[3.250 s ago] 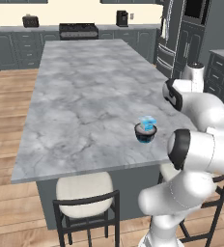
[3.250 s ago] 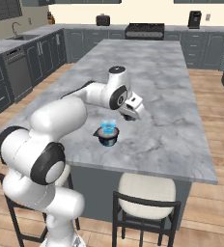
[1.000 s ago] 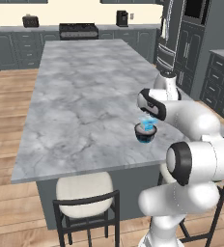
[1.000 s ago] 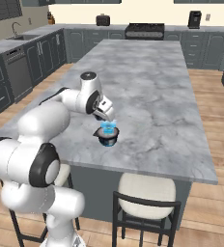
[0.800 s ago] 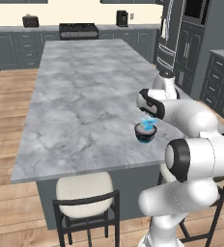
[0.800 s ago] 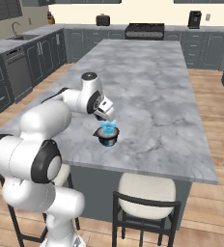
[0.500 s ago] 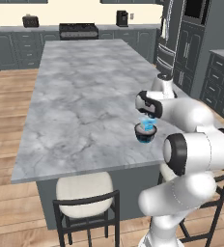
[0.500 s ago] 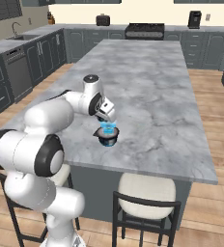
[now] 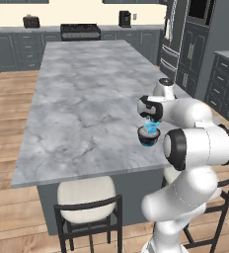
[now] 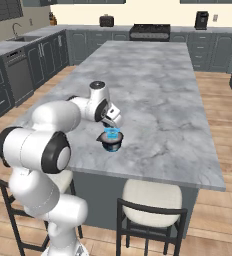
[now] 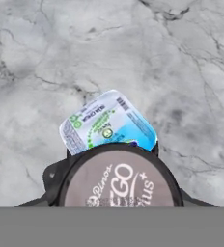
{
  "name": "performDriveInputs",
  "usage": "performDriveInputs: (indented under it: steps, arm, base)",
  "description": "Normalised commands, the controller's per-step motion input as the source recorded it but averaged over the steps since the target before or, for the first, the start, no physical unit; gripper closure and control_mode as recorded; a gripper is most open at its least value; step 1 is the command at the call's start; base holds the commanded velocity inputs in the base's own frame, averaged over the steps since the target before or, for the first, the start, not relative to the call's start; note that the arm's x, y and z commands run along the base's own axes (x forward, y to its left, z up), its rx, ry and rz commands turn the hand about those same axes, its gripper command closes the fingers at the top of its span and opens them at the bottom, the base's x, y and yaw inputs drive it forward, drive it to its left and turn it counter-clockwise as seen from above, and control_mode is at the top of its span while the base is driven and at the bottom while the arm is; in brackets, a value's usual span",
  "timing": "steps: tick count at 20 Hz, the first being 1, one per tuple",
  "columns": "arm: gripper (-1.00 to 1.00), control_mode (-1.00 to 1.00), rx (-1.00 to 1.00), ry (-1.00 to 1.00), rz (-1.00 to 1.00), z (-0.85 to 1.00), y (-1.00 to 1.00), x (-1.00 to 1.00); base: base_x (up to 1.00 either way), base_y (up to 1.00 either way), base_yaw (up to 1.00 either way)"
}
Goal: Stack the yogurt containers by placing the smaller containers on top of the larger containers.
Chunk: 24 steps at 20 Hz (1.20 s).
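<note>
The round dark cup [image 9: 149, 137] stands on the grey marble table [image 9: 87, 99], close to the short edge nearest the robot, about midway along that edge. A light-blue pack [image 10: 111, 133] is at the top of this cup. In the hand view the pack [image 11: 107, 127] shows its printed label, but its lower part is cut off by the dark lid of the cup [image 11: 116, 181], so I cannot tell if it lies flat on the cup or leans behind it. The lid itself is cut by the bottom of that view, and its lettering is only partly readable.

The gripper [image 9: 151, 118] hangs just above the pack, pointing down. The jaws are too small and too covered by the white wrist in both base views, so I cannot tell whether they stand apart or clamp something. A tiny dark-topped piece cannot be made out anywhere.
</note>
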Motion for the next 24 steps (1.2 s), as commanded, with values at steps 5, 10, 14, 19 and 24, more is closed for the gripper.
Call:
performDriveInputs:
  steps: [5, 10, 14, 19, 24]
  arm:
    - [1.00, -1.00, 0.00, 0.00, 0.00, -0.13, 0.00, 0.26]
    - [1.00, -1.00, 0.00, 0.00, 0.00, -0.13, 0.00, 0.20]
    - [1.00, -1.00, 0.00, 0.00, 0.00, -0.17, -0.01, 0.14]
    - [1.00, -1.00, 0.00, 0.00, 0.00, -0.16, -0.09, 0.15]
    - [1.00, -1.00, 0.00, 0.00, 0.00, -0.13, -0.02, 0.17]
  base:
    - [0.00, 0.00, 0.00]
    - [0.00, 0.00, 0.00]
    - [0.00, 0.00, 0.00]
    - [0.00, 0.00, 0.00]
    - [0.00, 0.00, 0.00]
